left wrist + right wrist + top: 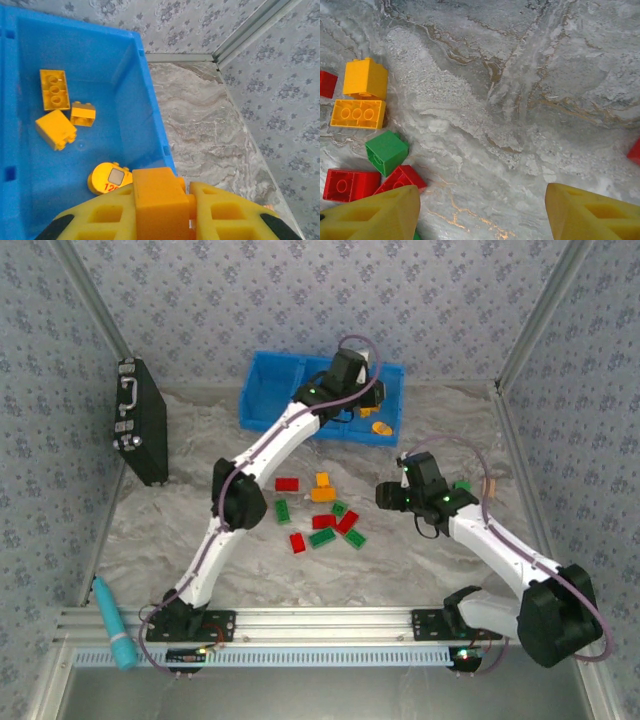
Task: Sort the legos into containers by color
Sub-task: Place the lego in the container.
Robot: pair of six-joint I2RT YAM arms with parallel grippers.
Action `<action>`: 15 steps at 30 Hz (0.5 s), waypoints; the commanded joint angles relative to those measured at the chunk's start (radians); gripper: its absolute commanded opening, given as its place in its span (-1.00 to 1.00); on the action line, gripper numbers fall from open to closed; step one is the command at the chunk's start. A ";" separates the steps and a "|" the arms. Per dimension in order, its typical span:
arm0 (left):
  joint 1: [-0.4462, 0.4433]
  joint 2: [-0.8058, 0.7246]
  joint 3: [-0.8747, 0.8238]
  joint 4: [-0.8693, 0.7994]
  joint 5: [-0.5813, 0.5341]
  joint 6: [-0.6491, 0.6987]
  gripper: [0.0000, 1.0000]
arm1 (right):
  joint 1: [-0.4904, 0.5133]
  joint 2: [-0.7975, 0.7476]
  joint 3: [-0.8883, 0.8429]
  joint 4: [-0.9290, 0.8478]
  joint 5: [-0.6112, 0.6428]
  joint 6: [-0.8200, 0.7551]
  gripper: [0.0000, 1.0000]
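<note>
Nearest me, at the rail where both arms are bolted, a teal plastic cylinder (116, 628) lies at the left end. Just past that, my right claw (480, 215) hangs over the grey marbled tabletop (530, 100) with its yellow fingers (590, 212) spread apart and nothing between them. To its left lies the loose pile of small studded plastic bricks (320, 515), red, green and orange. From the right wrist I pick out an orange cube brick (366, 77) just beside a flat orange three-stud brick (357, 113), with a green brick (386, 151) and a red brick (347, 184) nearer the claw.

Farther back, my left claw (162, 210) is clamped on an orange brick (159, 200) above the right-hand compartment of the bright blue plastic bin (150, 115). On that compartment's floor lie four orange pieces: three bricks (56, 129) and a rounded one with a printed number (107, 179). At the far left, a black case with a silver handle (140, 420) stands on edge against the wall.
</note>
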 commanded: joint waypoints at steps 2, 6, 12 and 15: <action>0.000 0.098 0.170 -0.045 0.009 -0.050 -0.57 | -0.003 0.000 -0.024 0.060 -0.020 -0.001 0.37; 0.000 0.132 0.159 0.000 -0.031 -0.058 -0.52 | -0.002 -0.021 -0.056 0.076 -0.022 0.011 0.37; 0.014 0.192 0.150 0.005 -0.034 -0.109 -0.26 | 0.001 -0.069 -0.087 0.063 -0.006 0.020 0.37; 0.013 0.202 0.148 0.013 -0.038 -0.105 -0.15 | -0.001 -0.086 -0.103 0.060 0.001 0.025 0.38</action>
